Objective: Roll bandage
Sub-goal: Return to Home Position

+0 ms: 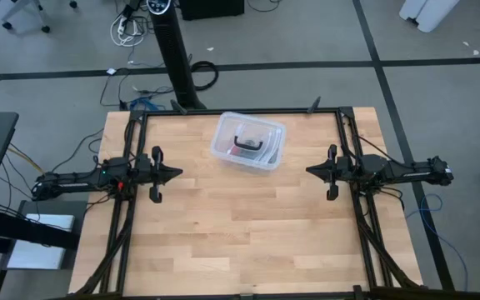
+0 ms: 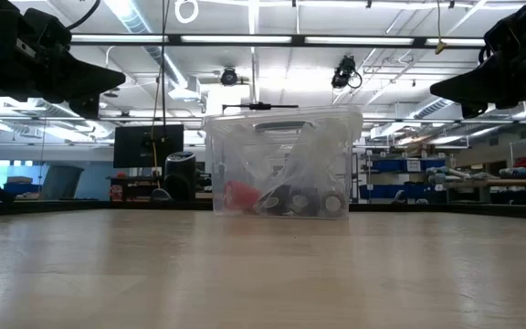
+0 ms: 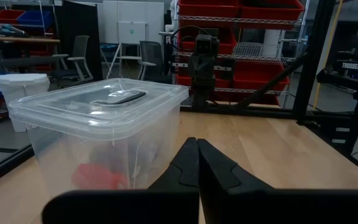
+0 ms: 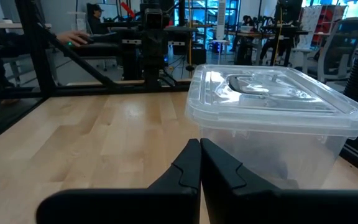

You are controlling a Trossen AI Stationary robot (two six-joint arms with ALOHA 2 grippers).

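The red bandage (image 3: 98, 175) lies inside a clear plastic box (image 1: 248, 142) with a shut lid and a dark handle, at the table's far middle. It shows red through the box wall in the low view (image 2: 242, 196), next to a clear crinkly bag (image 2: 304, 178). My left gripper (image 1: 179, 173) is shut and empty, above the table left of the box. My right gripper (image 1: 308, 171) is shut and empty, above the table right of the box.
The box stands on the wooden table (image 1: 240, 242) near its far edge. Black frame rails run along the table's left and right sides (image 1: 123, 242) (image 1: 373, 242). A dark post (image 1: 177, 58) stands behind the table. A person sits in the room beyond (image 4: 95, 18).
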